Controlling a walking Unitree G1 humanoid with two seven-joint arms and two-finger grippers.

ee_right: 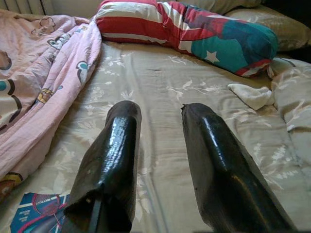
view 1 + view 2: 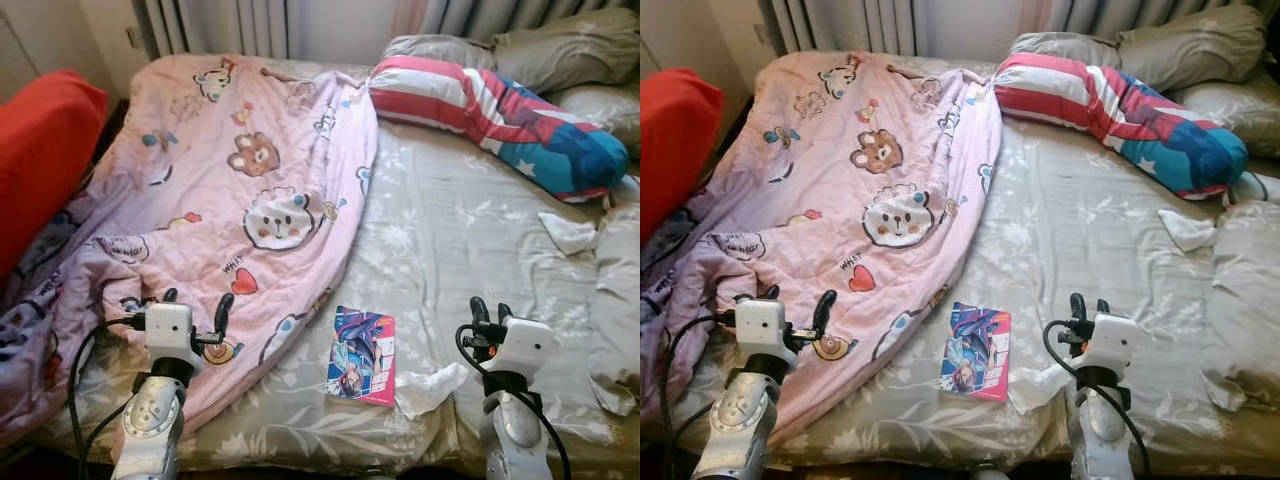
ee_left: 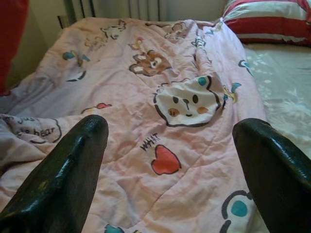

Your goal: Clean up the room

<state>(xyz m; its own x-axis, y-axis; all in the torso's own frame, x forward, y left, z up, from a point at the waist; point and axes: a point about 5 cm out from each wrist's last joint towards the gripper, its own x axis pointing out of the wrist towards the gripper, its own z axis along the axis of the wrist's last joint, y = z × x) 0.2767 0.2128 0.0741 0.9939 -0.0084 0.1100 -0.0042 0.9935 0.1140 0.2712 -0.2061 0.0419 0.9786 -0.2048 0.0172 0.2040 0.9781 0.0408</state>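
A pink cartoon-print blanket (image 2: 250, 180) lies rumpled over the left half of the bed. On the grey floral sheet (image 2: 450, 230) near the front edge lies a colourful book (image 2: 362, 355), with a crumpled white tissue (image 2: 430, 388) beside it. A second white cloth (image 2: 568, 232) rests at the right. My left gripper (image 2: 197, 303) hovers over the blanket's front part, open wide and empty (image 3: 170, 128). My right gripper (image 2: 490, 312) hangs over the sheet to the right of the book, its fingers (image 1: 121, 145) a little apart, holding nothing.
A long red, white and blue striped pillow (image 2: 500, 110) lies across the head of the bed, with grey pillows (image 2: 560, 45) behind it. A red cushion (image 2: 45, 140) stands at the left. Grey curtains hang along the far wall.
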